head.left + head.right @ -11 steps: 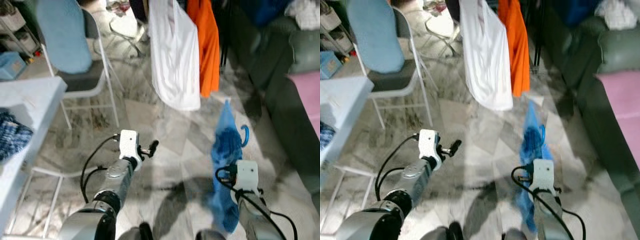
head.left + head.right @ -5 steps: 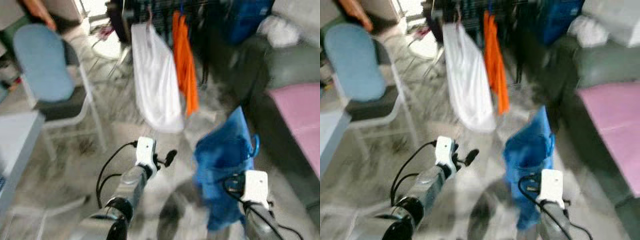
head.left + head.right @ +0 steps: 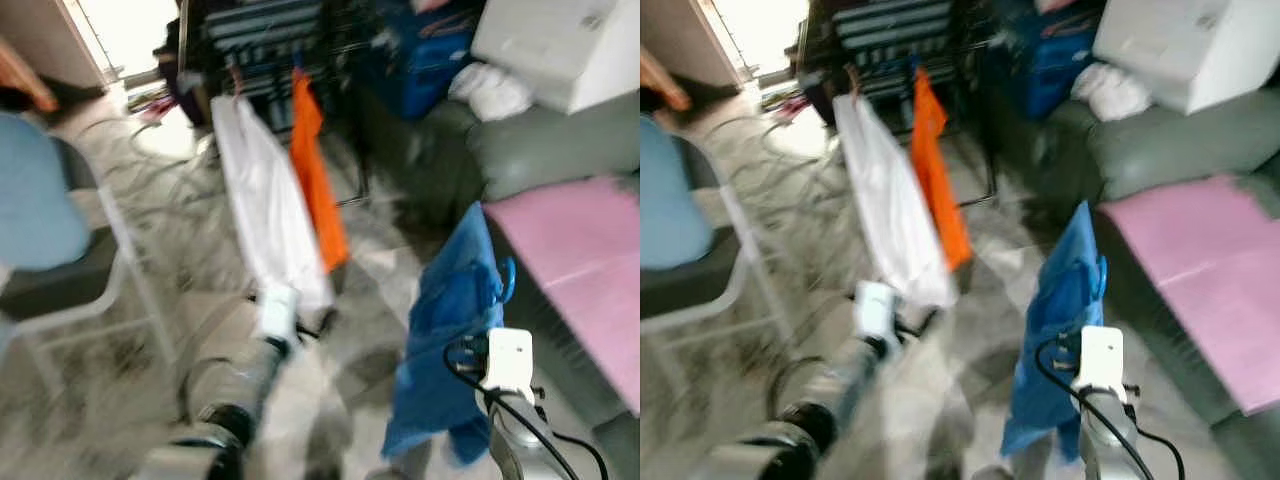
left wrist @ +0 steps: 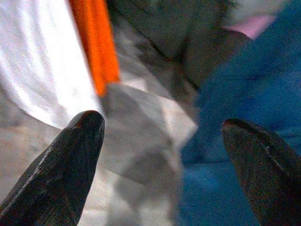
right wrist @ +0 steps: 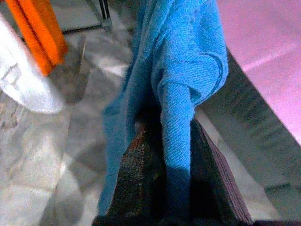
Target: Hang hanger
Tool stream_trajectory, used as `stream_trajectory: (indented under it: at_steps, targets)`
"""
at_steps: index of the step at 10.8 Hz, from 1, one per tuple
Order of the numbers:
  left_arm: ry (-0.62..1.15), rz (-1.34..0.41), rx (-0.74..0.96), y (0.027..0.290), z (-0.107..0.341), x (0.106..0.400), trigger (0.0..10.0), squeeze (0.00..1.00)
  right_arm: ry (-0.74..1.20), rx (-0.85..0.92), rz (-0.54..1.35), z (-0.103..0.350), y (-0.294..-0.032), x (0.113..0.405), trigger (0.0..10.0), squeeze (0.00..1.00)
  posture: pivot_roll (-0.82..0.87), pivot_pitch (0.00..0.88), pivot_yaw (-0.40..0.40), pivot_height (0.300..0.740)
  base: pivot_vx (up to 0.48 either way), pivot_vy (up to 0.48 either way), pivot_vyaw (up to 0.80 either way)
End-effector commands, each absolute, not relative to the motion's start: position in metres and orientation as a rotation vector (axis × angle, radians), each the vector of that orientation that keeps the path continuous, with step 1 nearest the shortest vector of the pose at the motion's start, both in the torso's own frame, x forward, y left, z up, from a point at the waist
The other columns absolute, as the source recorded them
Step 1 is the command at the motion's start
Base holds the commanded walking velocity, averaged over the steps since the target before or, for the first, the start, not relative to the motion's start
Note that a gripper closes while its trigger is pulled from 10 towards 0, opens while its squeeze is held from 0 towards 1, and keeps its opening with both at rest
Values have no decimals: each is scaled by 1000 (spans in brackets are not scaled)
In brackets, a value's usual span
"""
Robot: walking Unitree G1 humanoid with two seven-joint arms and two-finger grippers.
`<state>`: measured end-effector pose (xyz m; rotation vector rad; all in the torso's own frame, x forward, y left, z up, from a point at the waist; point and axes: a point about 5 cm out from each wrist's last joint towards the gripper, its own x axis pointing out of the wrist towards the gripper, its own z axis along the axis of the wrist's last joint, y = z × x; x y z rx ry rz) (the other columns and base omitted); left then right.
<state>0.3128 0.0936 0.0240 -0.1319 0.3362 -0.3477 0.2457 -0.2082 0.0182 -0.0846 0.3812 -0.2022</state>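
- A marble floor [image 3: 375, 270] leads to a clothes rack [image 3: 270, 40] at 12 o'clock, carrying a white shirt [image 3: 265, 215] and an orange garment [image 3: 315, 190].
- The right hand [image 5: 164, 155] is clamped on the blue garment [image 3: 455, 330], its hanger hook [image 3: 508, 280] raised toward the rack, ready for hanging.
- The left hand [image 4: 164, 160] is spread wide, holding nothing, free to assist.

A grey marbled floor [image 3: 370, 260] runs to a dark rack [image 3: 270, 40] at the far side, with bright light at the far left. A blue-backed chair [image 3: 45, 230] stands left; a dark green sofa [image 3: 540, 150] with a pink cover [image 3: 580, 250] sits right.

Motion-blurred head views; daylight glares upper left.
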Motion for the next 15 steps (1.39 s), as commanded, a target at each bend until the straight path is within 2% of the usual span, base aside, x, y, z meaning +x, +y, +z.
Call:
stream_trajectory:
  at_steps: [1,2,4,6,8,10,14,15]
  targets:
    - [343,-283,-104,110,22,314,10000,0,347,-69,-159,21,-195,250,10000,0,-315,42,80,740,0,0,0]
    - [329,-223,-37,129,26,318,10000,0,345,-55,-143,19,-190,249,10000,0,-302,50,67,740,0,0,0]
    - [349,-249,69,156,32,324,10000,0,366,-47,-85,14,-182,249,10000,0,-266,73,57,740,0,0,0]
    - [364,-162,181,188,28,317,10000,0,344,-40,-19,15,-174,249,10000,0,-256,81,77,740,0,0,0]
    - [353,1,144,202,14,299,10000,0,327,-13,0,15,-168,246,10000,0,-230,92,77,740,0,0,0]
    - [380,128,121,219,-6,270,10000,0,334,-20,86,13,-149,251,10000,0,-157,91,30,740,0,0,0]
    - [375,142,145,225,-7,264,10000,0,310,-37,137,19,-140,271,10000,0,-53,81,-23,740,0,0,0]
    - [376,99,185,220,-10,261,10000,0,317,-51,128,15,-138,270,10000,0,-44,94,-28,740,0,0,0]
